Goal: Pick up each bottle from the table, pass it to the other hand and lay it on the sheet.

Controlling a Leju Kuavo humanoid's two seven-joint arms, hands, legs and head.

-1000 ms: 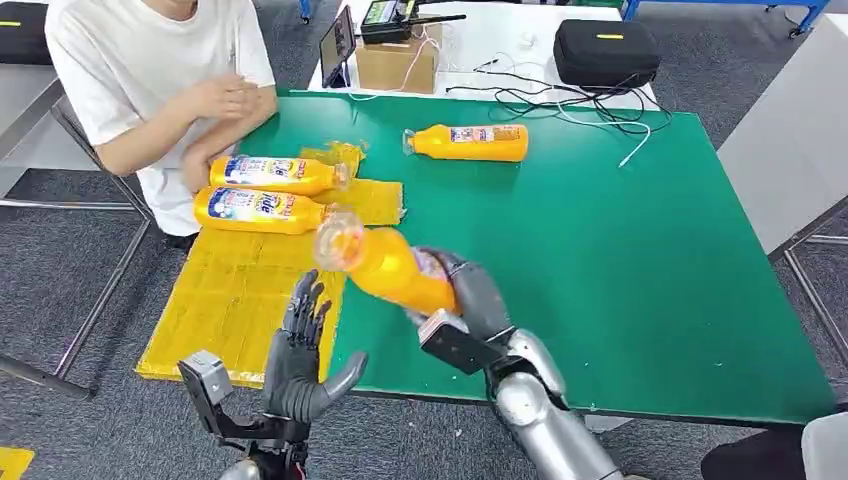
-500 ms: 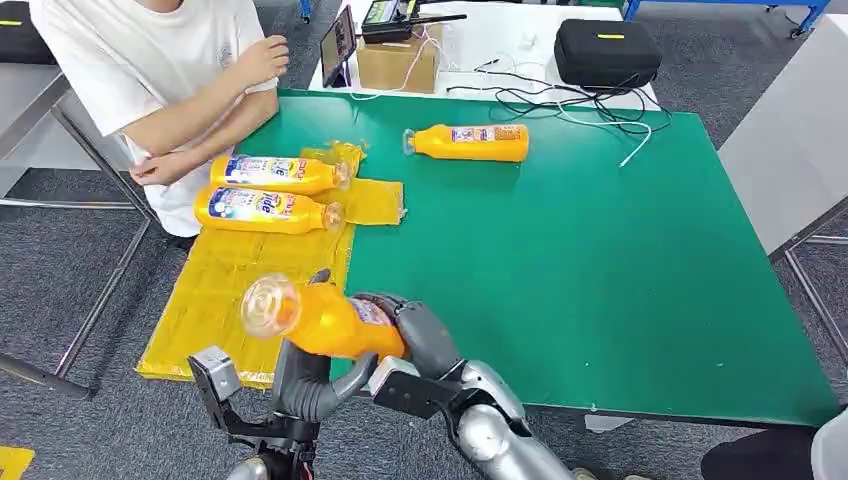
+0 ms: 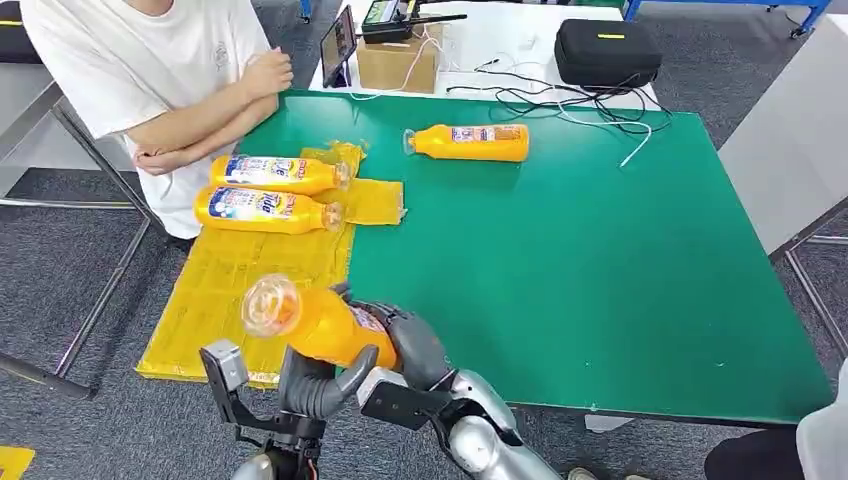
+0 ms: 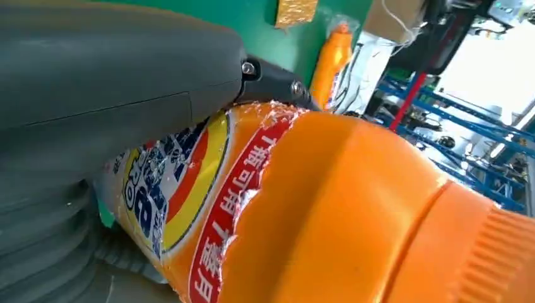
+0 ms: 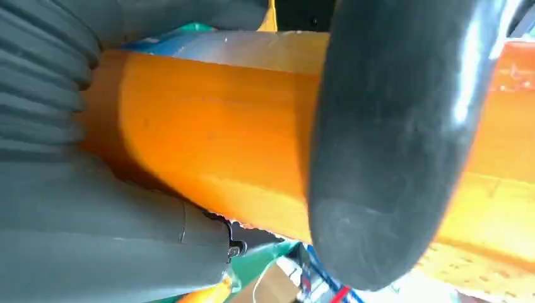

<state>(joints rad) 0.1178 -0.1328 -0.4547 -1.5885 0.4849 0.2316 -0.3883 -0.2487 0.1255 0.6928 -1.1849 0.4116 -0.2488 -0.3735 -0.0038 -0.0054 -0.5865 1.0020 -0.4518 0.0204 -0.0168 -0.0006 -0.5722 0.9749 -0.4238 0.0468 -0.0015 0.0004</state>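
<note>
The right hand [image 3: 405,340] has carried the orange plastic bottle [image 3: 320,322] to the table's near edge, gripping its base. The left hand [image 3: 312,385] now cups it from beneath, so the handover looks under way.

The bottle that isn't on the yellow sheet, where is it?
In the head view, that bottle lies on its side on the green table, toward the far edge, right of the yellow sheet, near the cables.

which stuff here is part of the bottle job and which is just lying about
Job: orange plastic bottle held by left robot hand and right robot hand; two orange bottles on yellow sheet; orange bottle on green table.

Lying about: black zip case, cardboard box, cables.
</note>
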